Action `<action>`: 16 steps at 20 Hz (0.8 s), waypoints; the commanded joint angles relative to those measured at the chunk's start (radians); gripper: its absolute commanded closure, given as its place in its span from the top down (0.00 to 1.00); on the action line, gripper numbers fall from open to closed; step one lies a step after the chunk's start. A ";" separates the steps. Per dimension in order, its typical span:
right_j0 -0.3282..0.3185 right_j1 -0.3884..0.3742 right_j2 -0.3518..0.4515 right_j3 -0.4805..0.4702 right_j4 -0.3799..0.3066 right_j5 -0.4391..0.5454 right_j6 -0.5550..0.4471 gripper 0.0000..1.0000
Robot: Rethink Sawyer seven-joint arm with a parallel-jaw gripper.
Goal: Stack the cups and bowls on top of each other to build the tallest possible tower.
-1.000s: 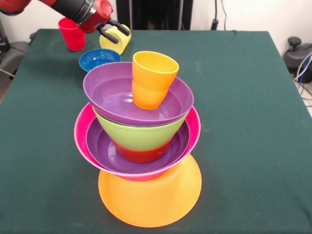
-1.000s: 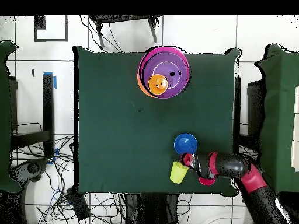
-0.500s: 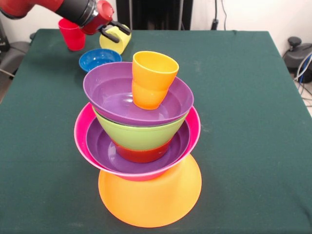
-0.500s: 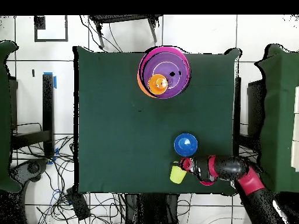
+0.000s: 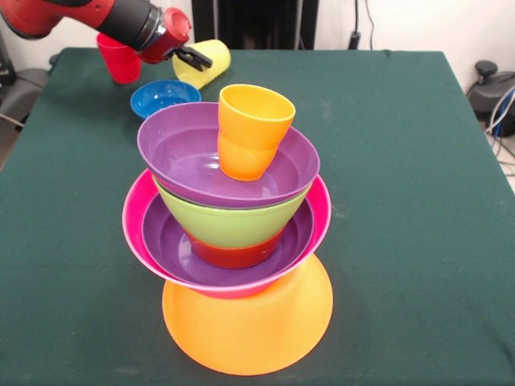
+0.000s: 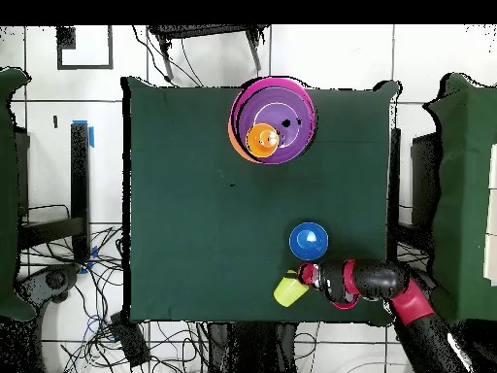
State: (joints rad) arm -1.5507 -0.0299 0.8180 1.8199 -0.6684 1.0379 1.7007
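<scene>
The tower stands mid-table: an upturned large orange bowl (image 5: 245, 330) carries a hot pink bowl (image 5: 135, 233), a purple bowl, a small red-orange bowl (image 5: 233, 255), a lime green bowl (image 5: 229, 223) and a second purple bowl (image 5: 185, 153). An orange cup (image 5: 251, 129) stands upright in that top bowl. From above, the tower (image 6: 283, 109) shows with the orange cup (image 6: 263, 140). My gripper (image 5: 191, 58) is shut on the rim of the pale yellow cup (image 5: 208, 64), which is tilted on its side. The overhead view shows the gripper (image 6: 302, 279) beside that cup (image 6: 286, 289). A red cup (image 5: 118, 58) stands behind the arm.
A small blue bowl (image 5: 163, 96) sits upright on the green cloth (image 5: 402, 201) between the tower and the gripper, and from above the blue bowl (image 6: 309, 239) lies just beside the arm. The yellow cup is close to the table's edge nearest the robot.
The yellow cup has tipped from upright onto its side in my gripper. The arm has drawn back toward the robot's edge of the table. The tower is unchanged.
</scene>
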 commanded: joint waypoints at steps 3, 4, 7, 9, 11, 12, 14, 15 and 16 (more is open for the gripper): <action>0.062 -0.006 -0.043 -0.110 -0.154 -0.019 -0.365 0.00; 0.061 -0.009 -0.044 -0.107 -0.157 -0.024 -0.362 0.00; 0.074 -0.029 -0.051 -0.097 -0.171 -0.048 -0.321 0.00; 0.070 -0.035 -0.049 -0.083 -0.156 -0.070 -0.277 0.00; 0.060 -0.048 -0.036 -0.057 -0.137 -0.088 -0.245 0.00; 0.052 -0.085 -0.020 -0.018 -0.131 -0.107 -0.209 0.00; 0.032 -0.175 0.020 0.073 -0.111 -0.146 -0.127 0.00; 0.018 -0.234 0.049 0.129 -0.091 -0.165 -0.076 0.00; 0.006 -0.294 0.080 0.184 -0.068 -0.181 -0.030 0.00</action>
State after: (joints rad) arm -1.5550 -0.1306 0.8343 1.8886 -0.6786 1.0060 1.6989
